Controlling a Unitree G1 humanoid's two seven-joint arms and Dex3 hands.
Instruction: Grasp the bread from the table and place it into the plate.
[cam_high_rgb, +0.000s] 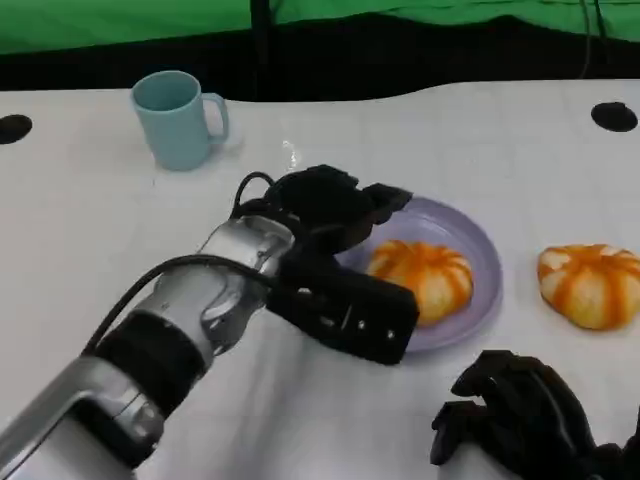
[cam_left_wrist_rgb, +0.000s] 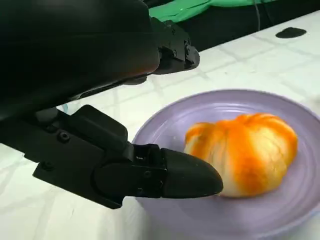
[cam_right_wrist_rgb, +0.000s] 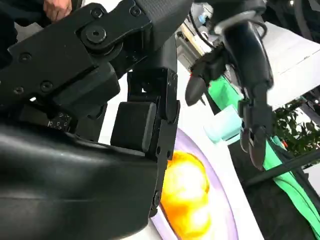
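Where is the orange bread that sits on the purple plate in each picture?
Head view: the orange-striped round bread lies on the round purple plate, right of centre, beside the left hand.
Left wrist view: it sits at centre right, on the plate.
Right wrist view: it glows at bottom centre.
Shared landmark: the purple plate.

The left forearm (cam_high_rgb: 190, 330) is silver metal with a black band, and a thin black cable loops along it. Both the left hand (cam_high_rgb: 335, 255) and right hand (cam_high_rgb: 525, 415) are matte black, with small screws in the finger (cam_left_wrist_rgb: 150, 172) casing.
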